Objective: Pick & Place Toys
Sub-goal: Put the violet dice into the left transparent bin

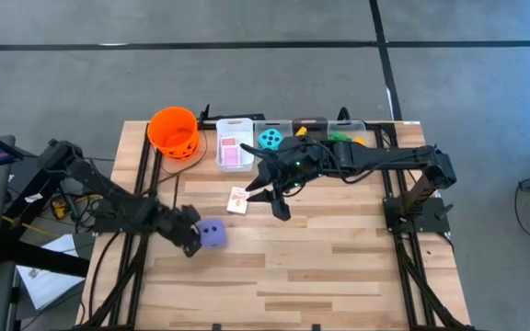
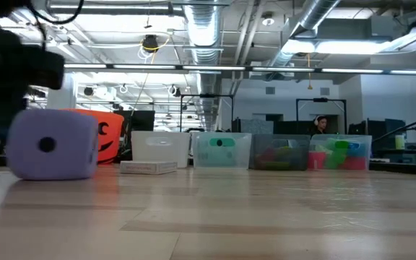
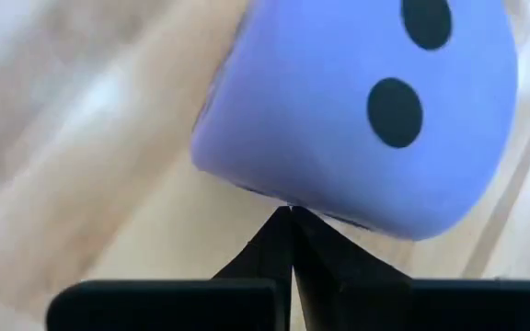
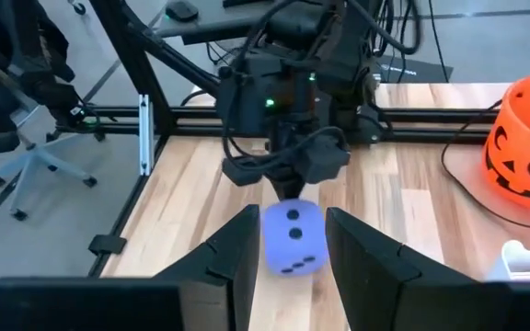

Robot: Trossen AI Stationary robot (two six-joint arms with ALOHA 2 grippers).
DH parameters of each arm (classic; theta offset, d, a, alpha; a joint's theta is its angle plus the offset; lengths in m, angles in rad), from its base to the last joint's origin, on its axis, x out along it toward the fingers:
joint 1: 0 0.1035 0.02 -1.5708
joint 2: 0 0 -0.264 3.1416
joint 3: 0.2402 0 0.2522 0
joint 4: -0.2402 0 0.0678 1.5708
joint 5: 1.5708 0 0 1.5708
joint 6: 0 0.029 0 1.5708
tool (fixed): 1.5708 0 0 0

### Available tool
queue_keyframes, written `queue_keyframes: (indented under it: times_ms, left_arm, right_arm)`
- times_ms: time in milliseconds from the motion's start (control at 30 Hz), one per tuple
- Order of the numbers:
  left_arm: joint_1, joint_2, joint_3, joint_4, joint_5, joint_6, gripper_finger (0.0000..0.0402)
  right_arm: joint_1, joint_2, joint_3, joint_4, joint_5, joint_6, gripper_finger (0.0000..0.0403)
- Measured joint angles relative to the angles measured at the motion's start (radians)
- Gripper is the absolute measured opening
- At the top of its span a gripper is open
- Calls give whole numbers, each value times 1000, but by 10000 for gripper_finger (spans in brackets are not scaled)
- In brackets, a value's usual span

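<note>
Left gripper has its fingers pressed fully together, and their tips touch the side of the purple die, which sits on the wooden table near its left part. Right gripper hangs above the table's middle, slightly open and empty, beside a pink card.

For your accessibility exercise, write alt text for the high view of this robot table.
A purple die sits on the wooden table, with the left claw shut right beside it. The right claw hovers near a pink card, before an orange bucket and bins.
</note>
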Motion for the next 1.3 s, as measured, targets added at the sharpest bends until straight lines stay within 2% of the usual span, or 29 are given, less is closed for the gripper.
queue_keyframes:
  times_ms: [300,500,700,867,1033,1133,1200,1300]
  left_arm:
    - [188,25,0,158,-22,245,0]
    - [261,119,0,303,20,338,0]
    - [274,251,0,496,91,338,0]
    - [272,322,0,612,121,277,0]
    - [272,327,0,640,122,253,0]
    - [272,306,0,641,125,249,0]
    - [272,284,0,641,126,248,0]
    - [272,236,0,669,126,248,0]
  right_arm:
    - [-1,0,-14,-37,2,4,123]
    - [-1,0,-85,-45,3,54,123]
    - [14,1,-163,-42,3,100,123]
    - [27,0,-168,-72,23,106,123]
    - [32,1,-168,-76,71,106,123]
    - [46,-5,-168,-80,171,120,118]
    - [62,-21,-168,-79,221,109,108]
    - [89,-56,-168,-101,236,106,85]
